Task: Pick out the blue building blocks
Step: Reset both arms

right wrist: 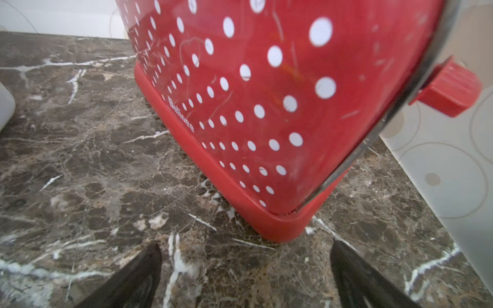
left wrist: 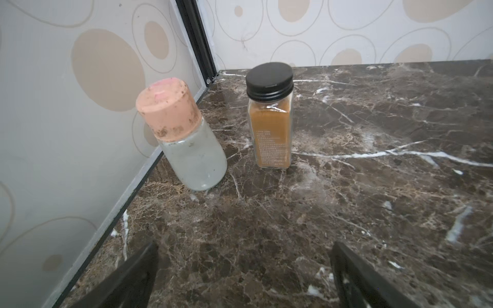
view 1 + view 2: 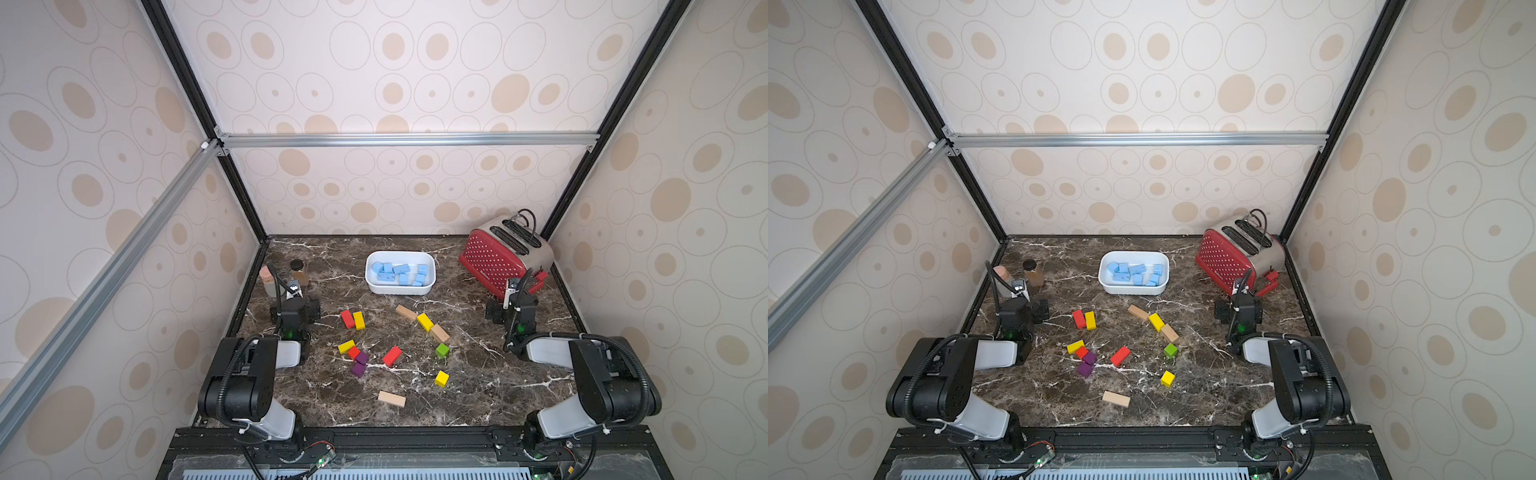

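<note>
You have the blue building blocks [image 3: 400, 271] gathered in the white tub [image 3: 400, 291]. It stands toward 12 o'clock on the counter [image 3: 478, 395], near the back wall. In both top views they lie in a loose heap inside it, some resting on others.

Your left hand [image 2: 244, 248] is released, its fingers spread wide with nothing between them. It sits low over bare marble at about 9 o'clock. It faces a cloudy bottle [image 2: 193, 160] with a pink cap and a spice jar [image 2: 270, 133] with a black lid. Both stand upright and near each other by the 10 o'clock corner.

Your right hand [image 1: 245, 246] is likewise released and empty, at about 3 o'clock. It points at the lower corner of the red polka-dot toaster [image 1: 266, 106] in the 2 o'clock corner.

Across the middle of the counter the other blocks lie scattered:
- A red bar [image 3: 347, 319] lies against a yellow bar [image 3: 359, 320].
- Two tan wooden bars [image 3: 406, 312] flank a yellow block [image 3: 424, 322] in a chain.
- A green cube [image 3: 442, 350] and a yellow cube [image 3: 441, 378] sit near that chain.
- Two purple cubes [image 3: 359, 365] sit in a small cluster.
- A third tan bar [image 3: 391, 398] lies alone toward 6 o'clock.
</note>
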You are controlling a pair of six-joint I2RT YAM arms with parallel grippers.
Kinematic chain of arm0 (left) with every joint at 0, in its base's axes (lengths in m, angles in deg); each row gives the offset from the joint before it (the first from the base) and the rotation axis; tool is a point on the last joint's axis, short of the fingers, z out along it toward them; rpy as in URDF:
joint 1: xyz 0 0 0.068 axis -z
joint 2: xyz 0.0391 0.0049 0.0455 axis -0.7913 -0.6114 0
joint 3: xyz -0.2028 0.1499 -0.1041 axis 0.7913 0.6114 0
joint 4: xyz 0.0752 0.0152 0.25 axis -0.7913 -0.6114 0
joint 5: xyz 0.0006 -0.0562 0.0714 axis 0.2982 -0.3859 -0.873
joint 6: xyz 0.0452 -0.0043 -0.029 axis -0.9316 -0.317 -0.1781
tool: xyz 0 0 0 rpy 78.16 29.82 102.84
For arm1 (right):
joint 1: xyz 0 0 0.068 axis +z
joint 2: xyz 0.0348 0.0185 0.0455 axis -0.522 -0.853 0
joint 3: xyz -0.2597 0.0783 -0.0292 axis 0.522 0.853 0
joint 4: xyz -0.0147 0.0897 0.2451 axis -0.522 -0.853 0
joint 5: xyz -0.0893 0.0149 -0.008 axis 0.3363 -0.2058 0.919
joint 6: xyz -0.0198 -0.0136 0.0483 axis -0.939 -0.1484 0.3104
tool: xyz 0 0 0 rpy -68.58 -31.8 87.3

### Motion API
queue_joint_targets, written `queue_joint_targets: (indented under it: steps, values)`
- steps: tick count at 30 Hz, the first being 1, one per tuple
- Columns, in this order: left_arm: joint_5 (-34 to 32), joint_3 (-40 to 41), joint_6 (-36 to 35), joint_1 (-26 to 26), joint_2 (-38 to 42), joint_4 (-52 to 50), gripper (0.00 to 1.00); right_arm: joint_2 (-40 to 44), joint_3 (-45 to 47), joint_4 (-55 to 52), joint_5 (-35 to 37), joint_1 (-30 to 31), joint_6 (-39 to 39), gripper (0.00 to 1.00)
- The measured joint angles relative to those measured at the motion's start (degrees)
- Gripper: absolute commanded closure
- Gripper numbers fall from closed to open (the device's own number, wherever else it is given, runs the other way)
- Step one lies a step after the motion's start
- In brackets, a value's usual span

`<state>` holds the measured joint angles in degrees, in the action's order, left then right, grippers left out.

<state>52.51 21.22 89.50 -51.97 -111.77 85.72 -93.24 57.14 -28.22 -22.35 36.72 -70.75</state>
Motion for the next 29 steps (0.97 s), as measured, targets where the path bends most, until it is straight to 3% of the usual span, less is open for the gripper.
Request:
queue_joint_targets:
  steps: [5,29]
  values:
    - [1.1,0.0,0.2,-0.1,0.0,0.3,0.01,-1.0,2.3,5.6,-1.7,-0.1,0.0,0.0]
    - [1.7,0.0,0.3,-0.1,0.0,0.7,0.01,-1.2,2.7,6.9,-3.3,-0.5,0.0,0.0]
